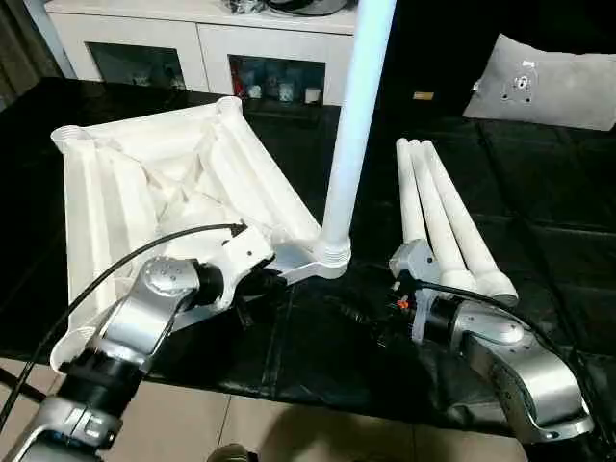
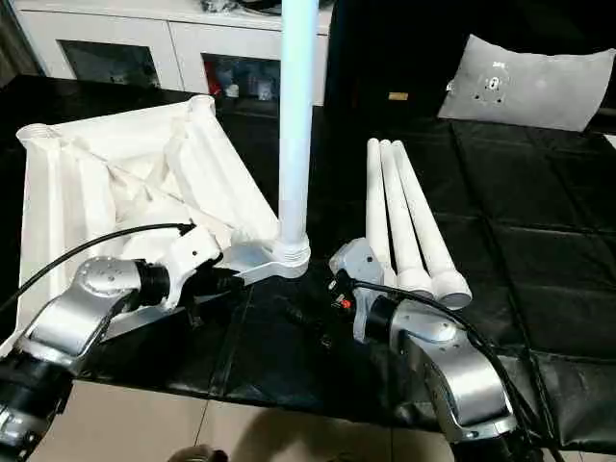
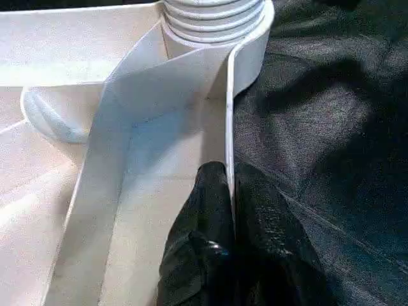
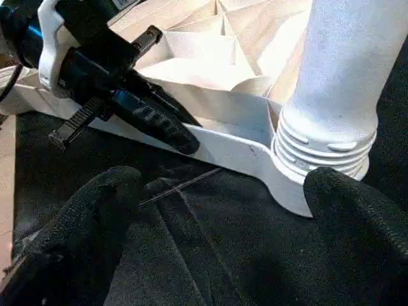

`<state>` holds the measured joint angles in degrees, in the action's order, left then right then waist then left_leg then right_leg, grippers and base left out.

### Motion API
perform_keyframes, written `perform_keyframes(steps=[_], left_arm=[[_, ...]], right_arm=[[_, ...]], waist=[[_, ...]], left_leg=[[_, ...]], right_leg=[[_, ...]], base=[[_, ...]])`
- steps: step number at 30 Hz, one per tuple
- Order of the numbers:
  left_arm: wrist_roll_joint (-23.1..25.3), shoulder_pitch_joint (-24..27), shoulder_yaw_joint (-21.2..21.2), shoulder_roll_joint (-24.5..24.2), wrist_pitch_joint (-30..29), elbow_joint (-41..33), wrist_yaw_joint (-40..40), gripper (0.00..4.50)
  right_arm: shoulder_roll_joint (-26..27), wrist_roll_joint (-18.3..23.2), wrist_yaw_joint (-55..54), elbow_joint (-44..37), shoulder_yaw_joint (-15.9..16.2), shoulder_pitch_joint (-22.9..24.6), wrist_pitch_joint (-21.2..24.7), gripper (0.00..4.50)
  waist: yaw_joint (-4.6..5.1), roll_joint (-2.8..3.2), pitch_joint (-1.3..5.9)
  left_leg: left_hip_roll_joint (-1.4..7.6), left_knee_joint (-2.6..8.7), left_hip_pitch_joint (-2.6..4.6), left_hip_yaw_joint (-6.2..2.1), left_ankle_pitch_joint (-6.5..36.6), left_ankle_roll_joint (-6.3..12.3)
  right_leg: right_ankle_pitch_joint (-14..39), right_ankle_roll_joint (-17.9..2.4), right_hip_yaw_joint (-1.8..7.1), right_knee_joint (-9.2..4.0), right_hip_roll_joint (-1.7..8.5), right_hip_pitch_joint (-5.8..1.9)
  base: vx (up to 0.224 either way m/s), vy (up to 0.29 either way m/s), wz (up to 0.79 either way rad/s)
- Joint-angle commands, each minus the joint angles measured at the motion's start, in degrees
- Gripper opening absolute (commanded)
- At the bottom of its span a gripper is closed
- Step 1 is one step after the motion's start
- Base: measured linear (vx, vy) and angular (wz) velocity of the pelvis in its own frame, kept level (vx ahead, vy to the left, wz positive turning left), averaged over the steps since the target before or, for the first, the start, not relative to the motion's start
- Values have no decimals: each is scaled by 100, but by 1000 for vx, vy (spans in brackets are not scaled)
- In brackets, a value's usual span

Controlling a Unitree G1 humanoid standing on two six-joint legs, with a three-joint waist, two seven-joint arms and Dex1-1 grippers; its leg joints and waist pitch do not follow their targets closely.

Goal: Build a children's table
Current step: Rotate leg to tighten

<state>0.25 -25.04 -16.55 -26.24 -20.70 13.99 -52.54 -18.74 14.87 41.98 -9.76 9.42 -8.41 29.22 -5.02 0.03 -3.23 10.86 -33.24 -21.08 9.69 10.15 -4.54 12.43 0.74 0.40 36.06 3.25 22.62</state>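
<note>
The left gripper (image 3: 231, 210) pinches the rim of the white ribbed plastic tabletop (image 1: 144, 183), upside down on the black counter (image 1: 539, 221). The right gripper (image 4: 223, 210) gapes wide beside the upright white tube leg (image 1: 356, 115) in its corner socket. Three spare legs (image 1: 448, 221) lie nearby. A sideways nudge could tilt the leg.

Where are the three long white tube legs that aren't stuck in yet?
Head views: three loose white tube legs lie together on the black table, right of the standing leg.

Tabletop (image 1: 144, 183) white w/ ribbed underside. Legs (image 1: 448, 217) white, upright leg (image 1: 356, 115) pale bluish-white. Mat (image 1: 539, 192) black, creased. Forearms silver, fingers (image 3: 210, 210) black. Cabinets (image 1: 192, 38) white w/ dark openings. Cushion (image 1: 549, 87) grey.
</note>
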Motion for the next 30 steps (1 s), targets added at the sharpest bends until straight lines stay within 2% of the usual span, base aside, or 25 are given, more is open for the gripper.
perform_keyframes(steps=[1, 4, 5, 6, 8, 9, 11, 13, 18, 19, 21, 23, 26, 27, 30], left_arm=[[250, -40, -176, -113, 90, 287, -110, 8], [231, -60, -322, -256, 531, 315, -489, 8], [198, -70, -419, -397, 917, 355, -842, 8], [118, -64, -447, -477, 1166, 366, -1122, 8], [-186, -81, -357, -537, 1337, 351, -1612, 8], [-186, -81, -357, -537, 1337, 351, -1612, 8], [-287, -170, -374, -629, 1471, 409, -1946, 8], [-296, -203, -398, -657, 1532, 460, -2025, 8], [-319, -300, -441, -714, 1742, 627, -2291, 8], [-324, -315, -437, -702, 1812, 651, -2414, 8], [-335, -319, -451, -695, 1840, 641, -2500, 8], [-358, -301, -476, -690, 1839, 601, -2558, 0], [-356, -285, -527, -679, 1839, 541, -2633, 0], [-363, -282, -532, -672, 1825, 533, -2655, 0], [-323, -287, -580, -666, 1867, 523, -2701, 0]], right_arm=[[-66, -74, 10, 84, -14, -122, -111, 450], [-139, -86, 78, 225, -51, -245, -201, 450], [-236, -85, 204, 365, -85, -367, -291, 450], [-317, -70, 331, 457, -103, -443, -367, 450], [-512, -16, 696, 677, -118, -614, -551, 450], [-512, -16, 696, 677, -118, -614, -551, 450], [-687, 3, 1134, 910, -23, -766, -759, 450], [-721, 3, 1237, 985, 12, -810, -824, 450], [-827, -127, 1745, 1376, 317, -1021, -1286, 450], [-828, -185, 1967, 1549, 440, -1107, -1446, 450], [-795, -295, 2015, 1759, 508, -1205, -1585, 450], [-733, -348, 2022, 1956, 533, -1301, -1672, 420], [-651, -383, 2028, 2190, 540, -1428, -1764, 411], [-641, -384, 2038, 2247, 547, -1457, -1798, 388], [-632, -362, 2179, 2377, 613, -1546, -1872, 361]], waist=[[-26, 6, 353], [-30, 8, 364], [-41, -7, 373], [-47, -3, 393], [-42, -12, 384], [-69, 8, 394], [-105, 0, 380], [-137, 6, 371], [-129, 4, 352], [-129, -17, 339], [-136, -2, 342], [-131, -6, 352], [-141, -4, 358], [-144, 3, 355], [-143, -3, 346]], left_leg=[[120, 360, 51, -35, 1119, -80], [129, 356, 44, -39, 1055, -87], [122, 346, 39, -41, 975, -40], [120, 332, 43, -35, 876, -19], [125, 324, 42, -16, 818, 16], [135, 307, 66, -4, 793, 51], [143, 304, 58, 2, 792, 120], [156, 305, 68, 4, 880, 122], [159, 326, 56, -10, 1086, 52], [162, 326, 54, -5, 1102, 62], [169, 322, 60, -5, 1062, 86], [166, 312, 55, 1, 978, 110], [176, 304, 55, 1, 905, 167], [180, 305, 52, 0, 901, 179], [182, 307, 36, -2, 900, 218]], right_leg=[[685, -985, 137, -462, 312, -210], [556, -989, 137, -440, 319, -228], [379, -1034, 127, -430, 317, -234], [219, -1061, 128, -404, 318, -243], [52, -1125, 128, -383, 314, -242], [-76, -1187, 123, -370, 308, -224], [-167, -1253, 114, -356, 313, -219], [-56, -1286, 109, -361, 324, -209], [289, -1280, 96, -379, 344, -221], [307, -1276, 100, -387, 347, -212], [275, -1296, 103, -381, 352, -207], [141, -1368, 95, -362, 348, -205], [-56, -1440, 74, -334, 341, -203], [-78, -1450, 71, -334, 345, -201], [-78, -1453, 58, -335, 353, -213]], base=[[0, 0, 0], [0, 0, 0], [0, 0, 0], [0, 0, 0], [0, 0, 0], [0, 0, 0], [0, 0, 0], [0, 0, 0], [0, 0, 0], [0, 0, 0], [0, 0, 0], [0, 0, 0], [0, 0, 0], [0, 0, 0], [0, 0, 0]])
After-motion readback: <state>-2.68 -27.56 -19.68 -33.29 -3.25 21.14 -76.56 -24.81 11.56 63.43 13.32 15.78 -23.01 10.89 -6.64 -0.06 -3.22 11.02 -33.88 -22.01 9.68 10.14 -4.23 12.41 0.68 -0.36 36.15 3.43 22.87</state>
